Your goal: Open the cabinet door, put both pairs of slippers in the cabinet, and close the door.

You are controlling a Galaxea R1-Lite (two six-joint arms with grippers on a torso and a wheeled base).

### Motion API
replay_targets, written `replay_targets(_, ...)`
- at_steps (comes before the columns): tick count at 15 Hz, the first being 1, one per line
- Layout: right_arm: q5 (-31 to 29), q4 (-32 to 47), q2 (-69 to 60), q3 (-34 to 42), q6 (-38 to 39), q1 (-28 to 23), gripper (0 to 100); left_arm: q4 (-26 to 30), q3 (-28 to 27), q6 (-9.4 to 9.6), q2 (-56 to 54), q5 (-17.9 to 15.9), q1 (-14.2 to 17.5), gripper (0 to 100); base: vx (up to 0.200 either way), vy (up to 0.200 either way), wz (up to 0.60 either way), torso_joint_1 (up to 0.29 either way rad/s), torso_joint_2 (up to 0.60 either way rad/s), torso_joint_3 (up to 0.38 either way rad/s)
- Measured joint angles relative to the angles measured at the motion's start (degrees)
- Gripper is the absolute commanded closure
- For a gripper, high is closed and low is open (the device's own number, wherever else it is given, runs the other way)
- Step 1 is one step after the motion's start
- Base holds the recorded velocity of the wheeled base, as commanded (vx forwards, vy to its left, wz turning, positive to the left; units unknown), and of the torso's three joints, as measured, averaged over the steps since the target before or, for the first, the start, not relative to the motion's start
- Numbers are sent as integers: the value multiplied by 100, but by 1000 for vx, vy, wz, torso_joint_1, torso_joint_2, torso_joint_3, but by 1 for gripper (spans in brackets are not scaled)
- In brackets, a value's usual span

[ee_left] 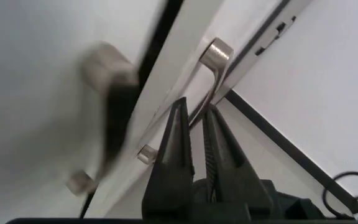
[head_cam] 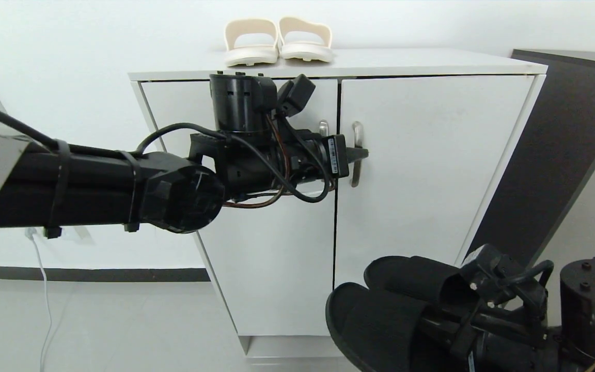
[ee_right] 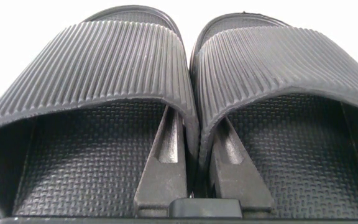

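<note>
A white cabinet (head_cam: pixel 432 170) stands against the wall with both doors looking closed. A cream pair of slippers (head_cam: pixel 278 42) rests on its top. My left gripper (head_cam: pixel 358 153) is at the right door's metal handle (ee_left: pixel 215 55), and its fingers (ee_left: pixel 179 140) are shut on the handle's bar. Low at the right, my right gripper (ee_right: pixel 194 155) holds a black pair of slippers (head_cam: pixel 390 310) in front of the cabinet's lower right door. One finger sits inside each slipper, pinching their inner walls (ee_right: pixel 194 99) together.
The left door's handle (head_cam: pixel 323 127) sits just beside the gripped one. A dark panel (head_cam: pixel 561 155) stands right of the cabinet. A white cable (head_cam: pixel 44 289) hangs down the wall at the left, above grey floor (head_cam: pixel 122 330).
</note>
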Motion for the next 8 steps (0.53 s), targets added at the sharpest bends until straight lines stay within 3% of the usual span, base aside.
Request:
replay_targets(2,338,22,-140,157,-13,-1,100,-20,323,-10,-277,-5,-113,100,0,0,0,0,0,0)
replay_targets(8,368,22,-267,227,-24,0,100,-88,1447,9,-1307,-13,-500,100,0,0,0,0,0,0)
